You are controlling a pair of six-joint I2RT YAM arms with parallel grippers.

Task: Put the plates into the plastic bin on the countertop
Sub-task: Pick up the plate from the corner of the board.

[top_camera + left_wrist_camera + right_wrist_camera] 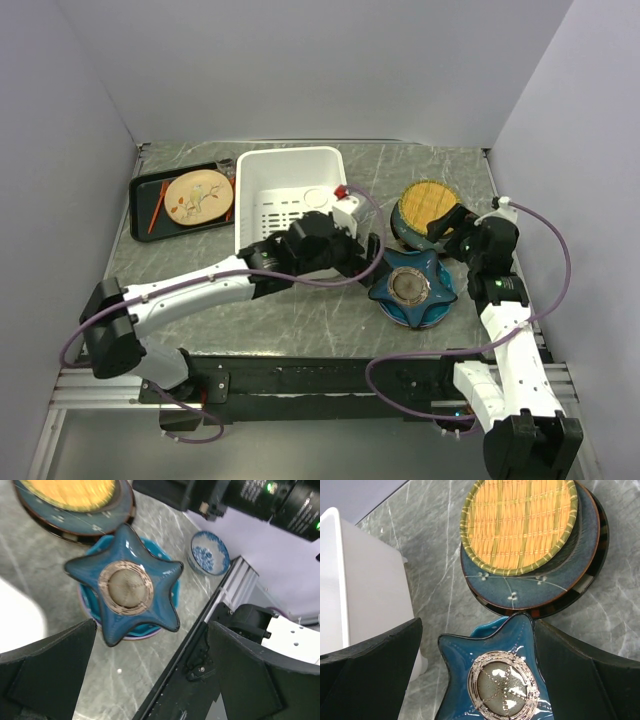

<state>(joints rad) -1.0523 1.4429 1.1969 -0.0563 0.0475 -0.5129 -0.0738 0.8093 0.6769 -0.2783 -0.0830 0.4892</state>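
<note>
Countertop (300, 310), contents listed left to right. Far-left corner: black tray (143, 212) bearing a tan plate (198, 195) and an orange stick (157, 205). Far edge, middle: plastic bin (262, 175), upright, no plate made out inside. Left gripper (365, 250): jaws spread wide, holding nothing, just beside the bin's near-right corner and turned toward the star plate. Near edge, right of middle: blue star-shaped plate (411, 288) topping a teal plate (151, 546) and a lavender one (127, 637) (only slivers showed beneath). Behind it: yellow woven plate (426, 203) on a dark teal plate (540, 587) and a dark-rimmed one (555, 611). Right gripper (445, 225): likewise wide and empty, over that stack's near side. Step judged: approach to a first pickup. The next move would call for slipping one finger under the star plate's raised rim, closing, then carrying it left into the bin.
</note>
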